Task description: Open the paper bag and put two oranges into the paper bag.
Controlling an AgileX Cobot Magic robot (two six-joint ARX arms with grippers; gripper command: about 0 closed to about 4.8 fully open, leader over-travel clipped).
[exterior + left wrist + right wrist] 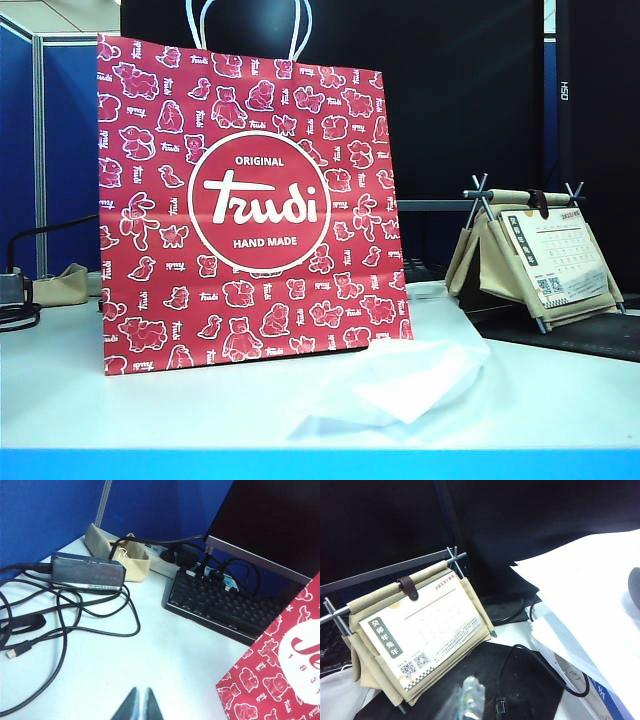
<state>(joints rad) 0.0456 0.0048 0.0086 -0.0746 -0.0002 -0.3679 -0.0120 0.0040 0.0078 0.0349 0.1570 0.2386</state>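
Observation:
The pink-red paper bag (250,210) stands upright on the white table, its white cord handles (250,25) sticking up; whether its mouth is open I cannot tell. One lower corner of the paper bag (280,675) also shows in the left wrist view. My left gripper (141,694) hovers over bare table a short way from that corner, fingers shut with nothing between them. My right gripper (465,696) is blurred, its tips together over a black mat (520,680), empty. Neither gripper shows in the exterior view. The oranges are out of view.
A crumpled white plastic bag (400,385) lies in front of the paper bag. A canvas calendar stand (540,260) sits at the right. Near the left gripper are a keyboard (220,605), a power adapter (87,571) with loose cables (65,625), and a beige pouch (125,555).

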